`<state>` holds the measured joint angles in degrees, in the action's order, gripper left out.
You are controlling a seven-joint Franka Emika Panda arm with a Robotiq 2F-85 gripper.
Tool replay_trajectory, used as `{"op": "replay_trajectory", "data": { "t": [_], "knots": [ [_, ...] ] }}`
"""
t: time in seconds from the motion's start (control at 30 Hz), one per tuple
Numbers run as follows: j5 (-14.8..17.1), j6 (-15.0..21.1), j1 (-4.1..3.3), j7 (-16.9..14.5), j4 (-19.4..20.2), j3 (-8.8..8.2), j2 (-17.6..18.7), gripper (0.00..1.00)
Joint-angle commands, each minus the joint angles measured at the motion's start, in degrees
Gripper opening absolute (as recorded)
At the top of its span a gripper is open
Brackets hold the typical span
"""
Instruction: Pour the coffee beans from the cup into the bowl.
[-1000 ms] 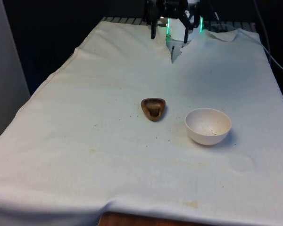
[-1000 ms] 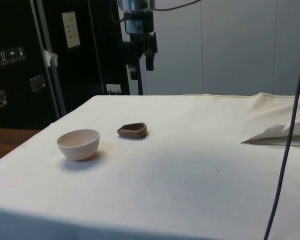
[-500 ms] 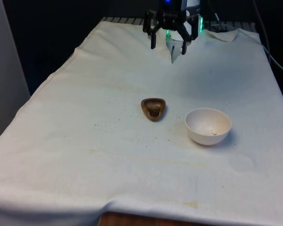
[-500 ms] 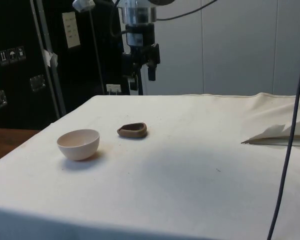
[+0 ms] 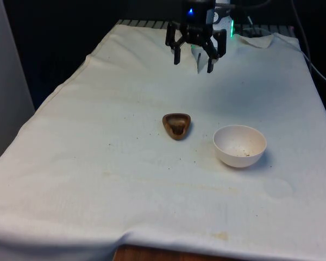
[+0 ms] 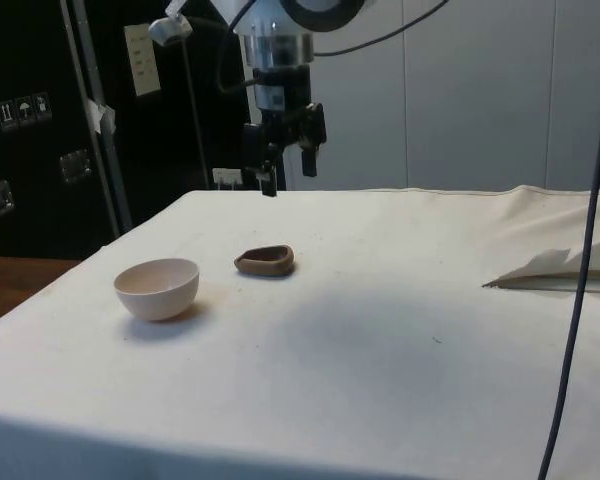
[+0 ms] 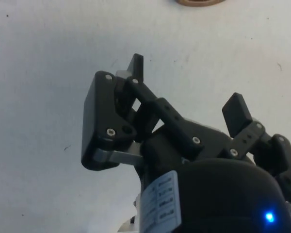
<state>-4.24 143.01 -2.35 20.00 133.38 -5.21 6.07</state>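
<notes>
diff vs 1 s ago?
The end effector has come down at the table's far end, fingers open, holding nothing. The cup and the bowl sit where they were, untouched.

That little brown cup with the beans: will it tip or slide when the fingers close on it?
The brown cup looks low and wide, so tipping seems unlikely. It sits on white cloth, which probably limits sliding, though the cloth may bunch. Its rounded-triangle rim could twist in the open gripper unless it is gripped across flatter sides.
</notes>
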Motion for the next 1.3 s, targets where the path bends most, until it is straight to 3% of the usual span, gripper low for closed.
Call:
{"op": "replay_trajectory", "data": {
  "t": [0.0,0.03,0.1,0.3,0.33,0.37,0.57,0.6,0.63,0.83,0.9,0.93,1.2,1.23,1.27],
  "knots": [
    [-0.57,0.97,-0.06,1.55,0.11,-0.23,0.46,1.0],
    [0.0,0.11,0.0,0.46,0.0,0.0,0.23,1.0],
    [-0.69,1.38,-0.06,2.81,0.11,-0.23,1.03,1.0],
    [-1.15,2.58,-0.06,5.9,0.11,-0.34,2.41,1.0],
    [0.0,1.49,0.06,4.24,0.0,0.0,2.01,1.0],
    [-1.15,2.58,-0.06,5.9,0.11,-0.34,2.41,1.0],
    [-1.89,3.84,-0.06,9.05,0.11,-0.57,3.67,1.0],
    [-0.8,3.04,0.11,7.91,0.0,-0.11,3.55,1.0],
    [-2.12,4.13,-0.06,9.85,0.11,-0.63,3.95,1.0],
    [-3.44,4.64,-0.06,12.89,0.0,-1.03,4.7,1.0],
    [-2.35,3.95,0.17,11.92,0.0,-0.52,4.53,1.0],
    [-3.95,4.7,-0.06,13.81,-0.06,-1.15,4.87,1.0],
    [-6.07,4.93,0.17,17.53,-0.46,-1.72,5.61,1.0],
    [-4.98,4.35,0.34,16.39,-0.29,-1.2,5.33,1.0],
    [-6.3,4.98,0.17,17.93,-0.52,-1.78,5.73,1.0]
  ]
}}
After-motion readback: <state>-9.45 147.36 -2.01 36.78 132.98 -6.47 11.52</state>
